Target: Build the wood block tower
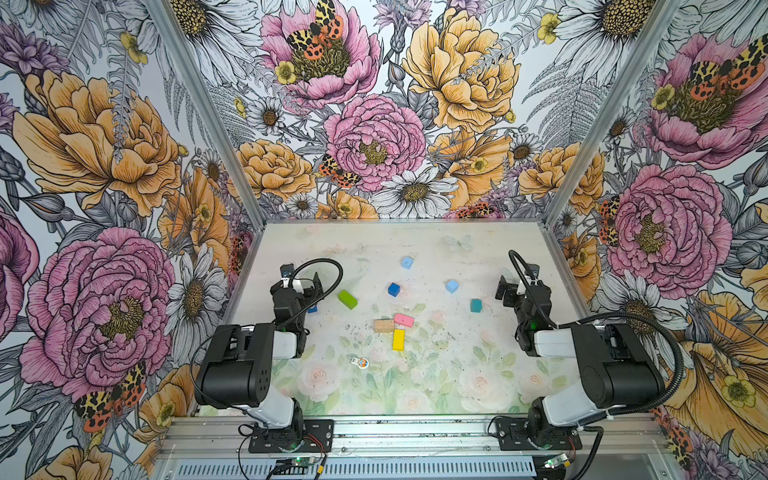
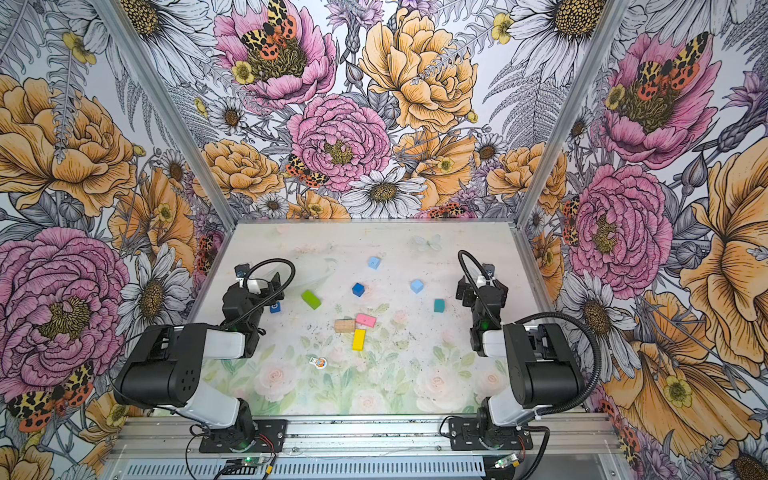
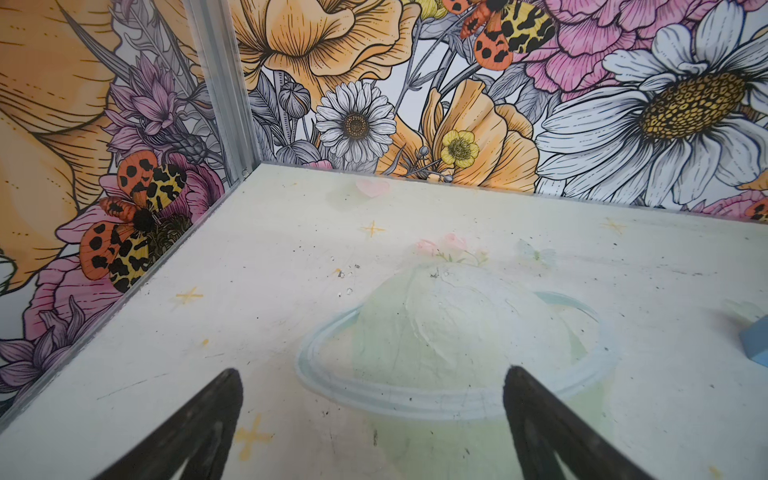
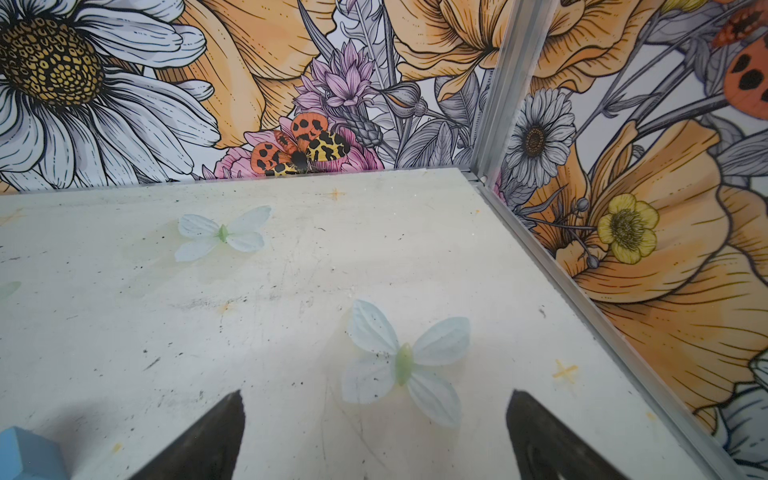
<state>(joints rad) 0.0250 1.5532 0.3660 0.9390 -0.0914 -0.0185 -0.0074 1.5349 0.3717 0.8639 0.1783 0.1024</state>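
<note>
Both the left end effector [image 3: 372, 382] and the right end effector [image 4: 374, 405] are wide open and empty; the wood blocks [image 1: 398, 320] lie scattered on the tabletop [image 1: 457, 374].

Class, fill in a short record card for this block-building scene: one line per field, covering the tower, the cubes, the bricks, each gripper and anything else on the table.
tower: not started; no block rests on another
cubes: light blue, light blue, dark blue, teal, blue one part-hidden by left arm
bricks: green lies alone; pink, bare wood and yellow clustered mid-table
left gripper: open, empty
right gripper: open, empty
other: small sticker on table
</note>
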